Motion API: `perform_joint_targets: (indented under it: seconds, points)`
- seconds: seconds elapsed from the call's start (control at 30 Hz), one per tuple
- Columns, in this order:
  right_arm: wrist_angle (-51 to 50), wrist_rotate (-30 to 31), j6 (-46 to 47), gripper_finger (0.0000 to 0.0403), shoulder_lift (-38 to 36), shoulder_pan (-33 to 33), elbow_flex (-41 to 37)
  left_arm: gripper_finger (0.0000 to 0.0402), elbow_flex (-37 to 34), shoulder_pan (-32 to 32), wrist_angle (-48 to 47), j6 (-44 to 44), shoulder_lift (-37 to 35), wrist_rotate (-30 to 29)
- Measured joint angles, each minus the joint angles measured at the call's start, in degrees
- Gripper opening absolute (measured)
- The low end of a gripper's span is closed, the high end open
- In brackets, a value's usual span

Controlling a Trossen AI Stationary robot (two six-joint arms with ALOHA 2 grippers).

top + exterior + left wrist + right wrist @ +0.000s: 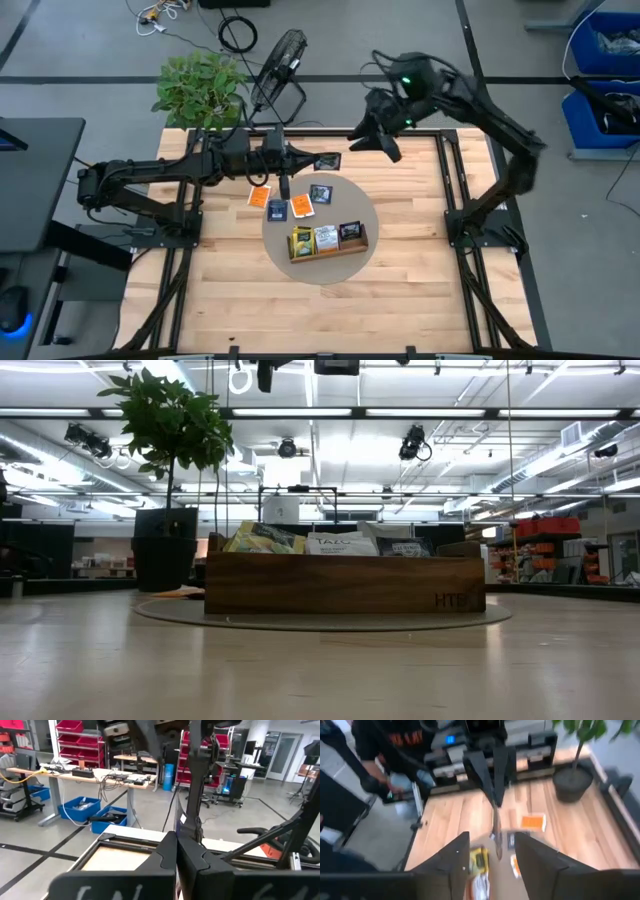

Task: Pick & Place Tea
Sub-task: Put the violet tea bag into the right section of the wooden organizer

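My left gripper [308, 159] reaches level over the table's far middle, shut on a dark tea packet [327, 160]. The packet shows edge-on in the left wrist view [176, 820] and the right wrist view [496, 827]. My right gripper [375, 143] hangs open just right of it, fingers apart [492, 840] and touching nothing. A wooden tray [328, 252] on a round grey mat [350, 205] holds yellow, white and dark packets. Blue, orange [300, 206] and dark [320, 193] packets lie flat on the mat, and another orange one on the wood just left of it. My left gripper pinches the packet's near end [176, 832] between its two fingertips, coming level from the table's left. The rest of the packet sticks out past the fingertips toward my right gripper. It is lifted well clear of the table and the mat.
A potted plant [200, 85] and a floor fan [280, 60] stand behind the table's far left. A person [385, 750] shows beyond the table's left edge. In the low view the tray [345, 582] fills the middle. Bare wood lies on the near half.
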Motion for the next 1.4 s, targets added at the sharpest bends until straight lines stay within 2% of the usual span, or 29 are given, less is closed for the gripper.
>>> perform_joint_targets:
  seconds: [0.1, 0.23, 0.43, 0.67, 0.8, 1.4]
  points:
    - [-9.84, 0.91, -4.34, 0.0170, 6.70, -0.15, 9.22, 0.0001, 0.00, 0.00, -0.87, -0.24, 0.00, 0.13]
    - [-17.53, 0.80, -7.50, 0.0171, 13.75, 0.90, 19.42, 0.0001, 0.00, -0.02, -2.02, -0.45, 0.00, 0.20]
    - [-16.75, 2.43, -8.31, 0.0171, 15.69, 3.53, 17.27, 0.0001, 0.00, -0.02, -6.15, -2.59, 0.00, 0.17]
    - [-14.25, 9.35, -9.48, 0.0169, 16.45, 6.59, 17.27, 0.0001, 0.00, -0.02, -7.03, -2.48, 0.00, 0.18]
    - [-13.60, 11.23, -9.40, 0.0162, 16.52, 6.56, 17.27, 0.0001, 0.00, -0.02, -7.00, -2.44, 0.00, 0.20]
    - [-14.74, 12.05, -7.83, 0.0116, 18.64, 7.35, 17.21, 0.0001, -0.02, 0.02, -7.09, -2.35, 0.00, 0.17]
